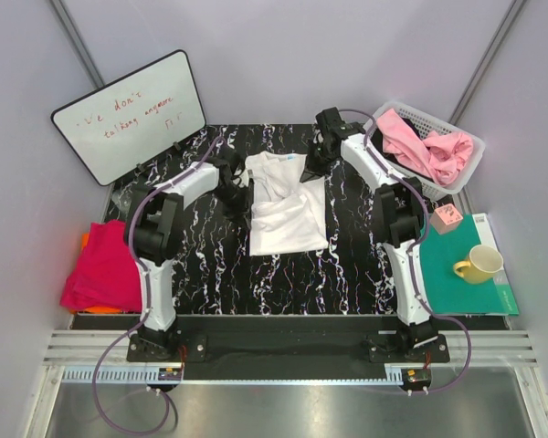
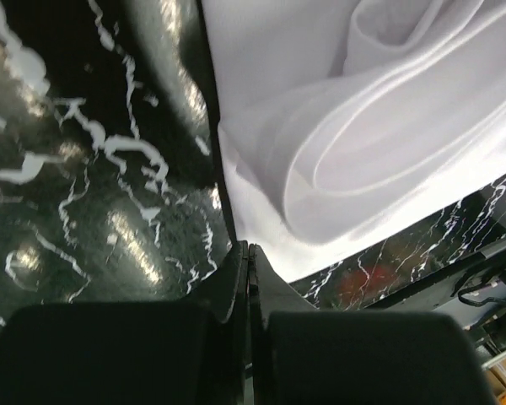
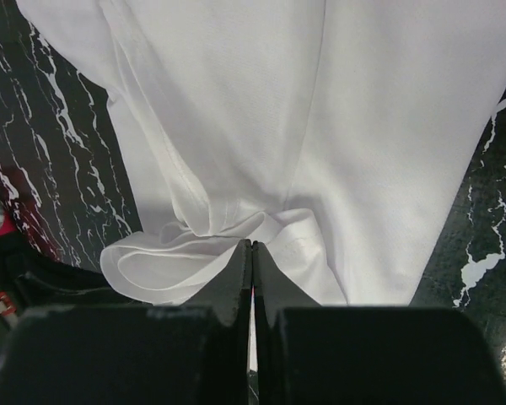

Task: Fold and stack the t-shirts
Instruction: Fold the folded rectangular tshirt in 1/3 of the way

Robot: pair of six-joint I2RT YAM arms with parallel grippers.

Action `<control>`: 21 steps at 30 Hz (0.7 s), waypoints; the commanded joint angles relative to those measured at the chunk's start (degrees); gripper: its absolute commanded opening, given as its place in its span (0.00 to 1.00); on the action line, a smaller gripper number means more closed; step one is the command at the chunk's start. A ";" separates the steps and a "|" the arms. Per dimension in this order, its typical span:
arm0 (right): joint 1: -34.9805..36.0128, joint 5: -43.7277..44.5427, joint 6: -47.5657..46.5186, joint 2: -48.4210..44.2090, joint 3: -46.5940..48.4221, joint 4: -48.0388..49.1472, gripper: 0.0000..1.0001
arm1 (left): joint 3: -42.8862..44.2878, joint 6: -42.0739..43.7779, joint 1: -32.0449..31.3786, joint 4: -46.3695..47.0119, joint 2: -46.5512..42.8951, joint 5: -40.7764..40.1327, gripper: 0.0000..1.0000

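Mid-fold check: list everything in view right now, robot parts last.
white cloth t-shirt: one, white, table centre
white plastic mesh basket: one, white, far right
pink cloth shirts: heap, pink, in basket
magenta-red cloth stack: one, magenta-red, left edge
teal flat mat: one, teal, right
yellow mug: one, yellow, on mat
small pink box: one, pink, by mat
whiteboard: one, white, far left
left fingers: black, shut, at shirt
right fingers: black, shut, at shirt

White arms (image 1: 158,287), black fingers (image 2: 226,283), purple cables (image 1: 95,388)
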 commanded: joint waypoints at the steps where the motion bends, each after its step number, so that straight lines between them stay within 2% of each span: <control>1: -0.37 2.64 0.78 -6.48 -1.46 -0.09 0.00 | 5.63 -0.55 -0.42 3.58 2.65 3.05 0.00; 9: -0.63 6.07 -1.07 -14.92 -11.39 -0.09 0.00 | 19.08 -3.90 -0.42 4.38 12.75 4.55 0.00; 13: -0.98 5.02 -0.63 -19.04 -18.94 0.00 0.08 | 21.81 -4.43 0.63 4.20 15.84 4.11 0.00; 15: -1.42 3.09 -0.36 -20.90 -23.69 0.61 0.25 | 20.85 -4.08 1.60 4.29 13.65 4.02 0.00; 16: -1.51 2.56 -0.10 -22.64 -26.58 0.79 0.29 | 19.11 -3.38 1.78 4.38 10.42 3.67 0.00; 17: -1.51 2.03 -0.01 -23.71 -28.17 1.14 0.37 | 18.04 -2.94 2.13 4.29 8.47 3.24 0.00; 18: -1.77 0.37 -0.01 -24.85 -29.75 1.58 0.57 | 16.73 -2.59 2.74 4.20 6.45 3.06 0.00; 19: -1.86 -0.34 0.69 -26.86 -32.73 2.10 0.64 | 13.93 -1.63 3.01 4.20 2.34 2.97 0.01; 20: -1.86 -1.91 0.87 -27.75 -34.32 2.72 0.66 | 12.34 -1.36 3.53 4.20 0.22 3.05 0.10; 21: -2.03 -2.80 1.13 -29.06 -35.82 3.16 0.68 | 10.67 -1.09 3.62 4.29 -1.81 3.06 0.23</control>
